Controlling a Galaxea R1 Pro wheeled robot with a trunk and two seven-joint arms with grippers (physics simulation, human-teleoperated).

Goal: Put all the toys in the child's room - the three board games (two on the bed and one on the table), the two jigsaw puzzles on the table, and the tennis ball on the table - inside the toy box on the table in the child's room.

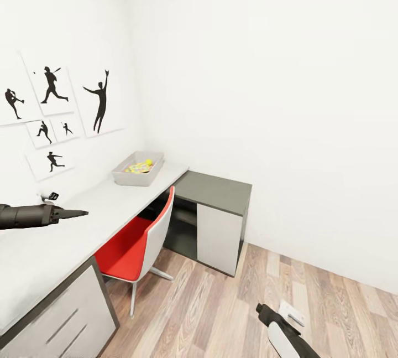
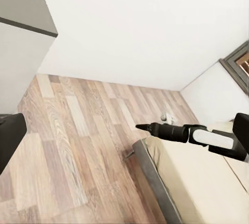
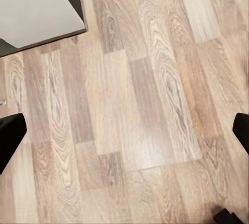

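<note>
Toy box (image 1: 138, 169) on the pale table (image 1: 105, 206) near the corner, jigsaw colours inside. Left gripper (image 1: 74, 214) over the tabletop, fingers wide open. Right gripper (image 2: 142, 127): over the floor, open.

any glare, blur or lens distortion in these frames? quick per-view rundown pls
Head view: flat, even light; white walls near blown out, faint shadows, soft one under the red chair; wide-angle lean in the wall corner; toy box contents small and slightly soft. Left wrist view: sharp, no glare; dark blurred end effector finger at the edge. Right wrist view: mild sheen on the wood floor, grain a bit soft.
</note>
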